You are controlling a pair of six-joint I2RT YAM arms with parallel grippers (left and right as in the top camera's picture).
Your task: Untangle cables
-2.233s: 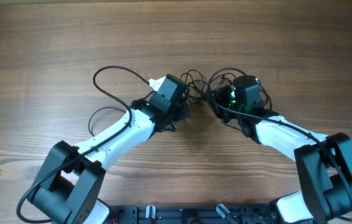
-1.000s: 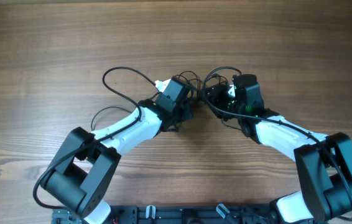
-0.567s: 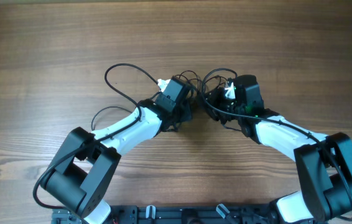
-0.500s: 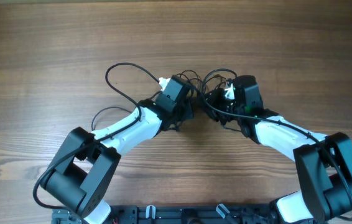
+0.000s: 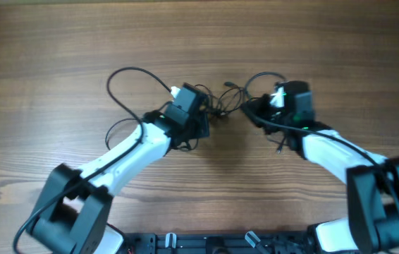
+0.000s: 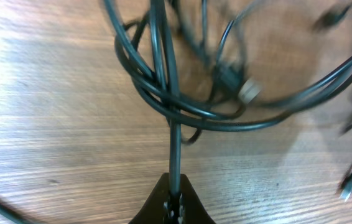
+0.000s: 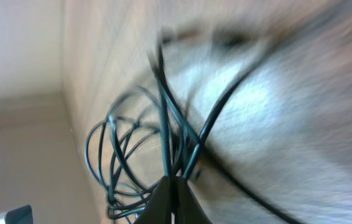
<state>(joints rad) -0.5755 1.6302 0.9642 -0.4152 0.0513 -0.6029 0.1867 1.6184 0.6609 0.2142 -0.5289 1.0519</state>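
Note:
The thin black cables (image 5: 222,99) lie in a small tangle on the wooden table between my two grippers. My left gripper (image 5: 206,118) is just left of the tangle and my right gripper (image 5: 251,113) just right of it. In the left wrist view the left gripper (image 6: 175,202) is shut on one cable strand (image 6: 174,146) that runs up into crossing loops; a silvery plug end (image 6: 249,91) lies beyond them. In the right wrist view the right gripper (image 7: 175,185) is shut on strands (image 7: 163,134) that fan out from its tip toward coiled loops (image 7: 117,155). That view is blurred.
Thicker black arm wires loop out over the table: one big loop at the left arm (image 5: 125,74) and one above the right wrist (image 5: 263,76). Another small plug end (image 6: 346,184) lies at the right of the left wrist view. The wooden table (image 5: 199,35) extends all round.
The two grippers have moved apart since half a second ago: the left to the left, the right to the right. The tangle between them is pulled wider.

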